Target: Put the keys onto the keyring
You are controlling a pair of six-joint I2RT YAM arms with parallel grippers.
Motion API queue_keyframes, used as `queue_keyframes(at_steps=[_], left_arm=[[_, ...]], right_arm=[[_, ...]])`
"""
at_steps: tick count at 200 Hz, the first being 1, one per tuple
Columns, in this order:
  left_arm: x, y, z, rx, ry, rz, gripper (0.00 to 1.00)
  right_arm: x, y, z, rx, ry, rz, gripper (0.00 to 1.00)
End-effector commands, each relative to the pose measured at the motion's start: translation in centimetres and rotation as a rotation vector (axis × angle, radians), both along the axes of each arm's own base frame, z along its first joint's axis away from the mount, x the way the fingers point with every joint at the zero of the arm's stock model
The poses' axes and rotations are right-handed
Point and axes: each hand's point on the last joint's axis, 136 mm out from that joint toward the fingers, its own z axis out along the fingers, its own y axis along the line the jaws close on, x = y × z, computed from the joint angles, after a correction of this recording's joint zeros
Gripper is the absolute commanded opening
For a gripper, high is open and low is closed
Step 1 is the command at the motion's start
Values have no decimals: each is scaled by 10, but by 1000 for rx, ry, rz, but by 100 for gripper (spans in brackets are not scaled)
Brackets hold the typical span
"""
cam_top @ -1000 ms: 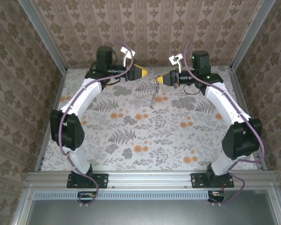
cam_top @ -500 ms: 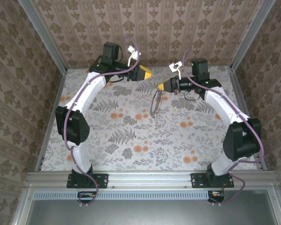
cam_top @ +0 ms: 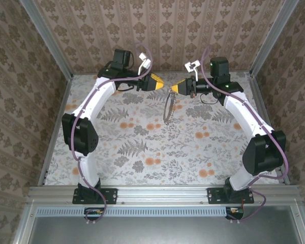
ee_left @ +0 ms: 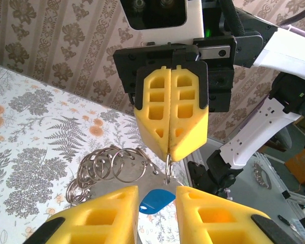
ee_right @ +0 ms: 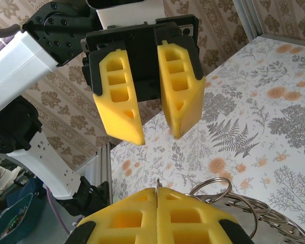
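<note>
The key's blue head (ee_left: 157, 201) hangs beyond my left gripper's (ee_left: 156, 190) yellow fingers, which stand a little apart and hold nothing. Facing it tip to tip, my right gripper (ee_left: 170, 152) is shut on the keyring's thin metal ring (ee_left: 169, 166). A chain of linked rings (ee_left: 112, 163) trails off to the left. From above, the left gripper (cam_top: 157, 84) and right gripper (cam_top: 174, 89) meet at the back of the table, and the chain of rings (cam_top: 166, 108) hangs below them. In the right wrist view the right gripper (ee_right: 157, 190) clamps the ring's edge, opposite the left gripper (ee_right: 155, 136), with rings (ee_right: 229, 190) beside it.
The floral table cover (cam_top: 157, 147) stretches out below both arms. Patterned walls (cam_top: 168, 30) and aluminium frame posts (cam_top: 48, 38) close in the back and sides. Purple cables (cam_top: 71, 147) run along each arm.
The left gripper has moved slightly right and down toward the right gripper and its jaws have narrowed. The chain of rings, straight before, now hangs as an open loop.
</note>
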Motion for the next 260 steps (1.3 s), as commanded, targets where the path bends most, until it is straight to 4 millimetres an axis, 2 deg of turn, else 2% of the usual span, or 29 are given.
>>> queue_keyframes(at_steps=[1,64,168,248,253,260], left_arm=[[-1,-6,1,-33,-17,-47,26],[-5,-17,-3,-35,-3,-77,25],[-7,-5,6,-47,-39,-47,25],[-10,-14,11,-62,-46,-64,26],[-19,-22,11,-63,-48,-90,26],[-21,-24,11,-65,-47,-99,26]], right_arm=[[-5,3,15,29,-26,38,0],[-5,4,11,23,-20,37,0],[0,3,0,7,-1,13,0],[0,3,-3,10,6,10,0],[0,3,-3,10,6,10,0],[0,3,-2,10,5,10,0]])
